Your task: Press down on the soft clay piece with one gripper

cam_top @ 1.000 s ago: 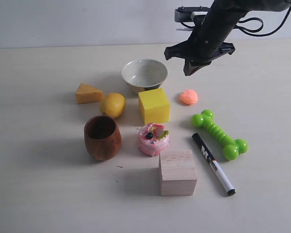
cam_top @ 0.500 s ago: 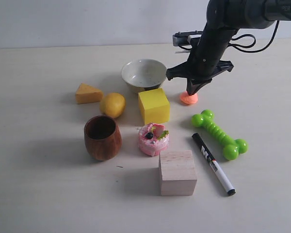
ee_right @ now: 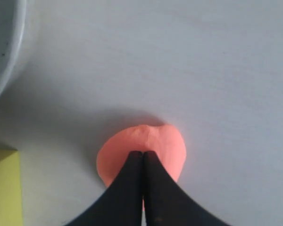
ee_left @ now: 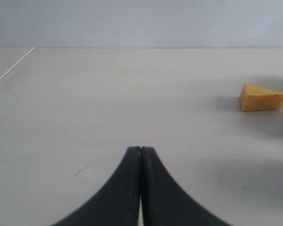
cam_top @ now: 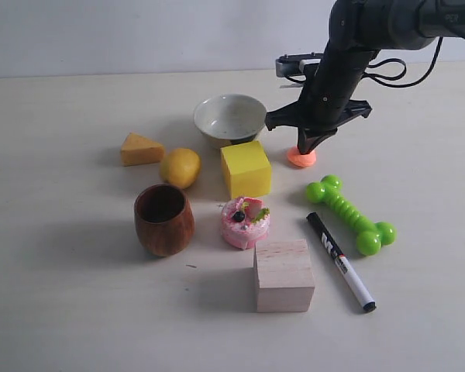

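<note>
The right claw (cam_top: 304, 149) is closed, its two fingers pressed together. Its tip touches the top of the clay (ee_right: 158, 141). The clay is a small orange lump on the counter (cam_top: 62, 310), near the bowl (cam_top: 231, 116), to the bowl's right in the exterior view. The left claw (ee_left: 140, 151) is closed too and holds nothing.

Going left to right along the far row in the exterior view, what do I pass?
cheese wedge → lemon → bowl → soft clay piece, with the shut right gripper down on it.
</note>
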### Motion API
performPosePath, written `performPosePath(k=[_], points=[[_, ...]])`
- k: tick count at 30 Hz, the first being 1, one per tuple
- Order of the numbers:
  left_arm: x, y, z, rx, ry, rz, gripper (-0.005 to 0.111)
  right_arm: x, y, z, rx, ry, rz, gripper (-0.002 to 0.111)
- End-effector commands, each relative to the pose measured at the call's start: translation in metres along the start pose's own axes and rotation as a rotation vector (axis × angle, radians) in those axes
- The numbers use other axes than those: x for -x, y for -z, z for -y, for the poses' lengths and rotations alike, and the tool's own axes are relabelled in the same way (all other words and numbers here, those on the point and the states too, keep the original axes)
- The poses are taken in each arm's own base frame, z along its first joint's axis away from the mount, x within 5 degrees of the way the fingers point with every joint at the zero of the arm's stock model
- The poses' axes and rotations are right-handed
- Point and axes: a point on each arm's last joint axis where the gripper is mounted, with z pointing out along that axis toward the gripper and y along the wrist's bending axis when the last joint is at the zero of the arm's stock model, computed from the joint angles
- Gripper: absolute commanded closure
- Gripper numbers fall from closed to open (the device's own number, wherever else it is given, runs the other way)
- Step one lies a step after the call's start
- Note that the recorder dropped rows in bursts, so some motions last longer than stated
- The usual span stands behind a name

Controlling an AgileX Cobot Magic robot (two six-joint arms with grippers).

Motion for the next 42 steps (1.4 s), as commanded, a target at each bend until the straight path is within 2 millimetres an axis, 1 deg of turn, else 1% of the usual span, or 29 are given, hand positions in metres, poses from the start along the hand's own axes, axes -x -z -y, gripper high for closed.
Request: performPosePath(k=[1,13,26,35,42], points=[[0.001,0.000,0.000,-0.005,0.002,0.015,0.107,-0.004,-0.019,0.002,-0.005,-0.001,-0.037,0.108],[0.001,0.000,0.000,-0.005,0.002,0.015,0.107,-0.016,-0.047,0.005,0.005,-0.015,-0.160,0.108],[0.001,0.000,0.000,-0.005,0.002,0.015,0.107,-0.017,-0.047,0.006,-0.008,-0.005,-0.176,0.108],[0.001,0.000,0.000,-0.005,0.002,0.015,0.107,-0.020,-0.056,0.007,-0.010,-0.006,-0.196,0.108],[0.001,0.000,0.000,-0.005,0.002,0.015,0.107,-0.020,-0.057,0.008,-0.014,-0.004,-0.199,0.108]])
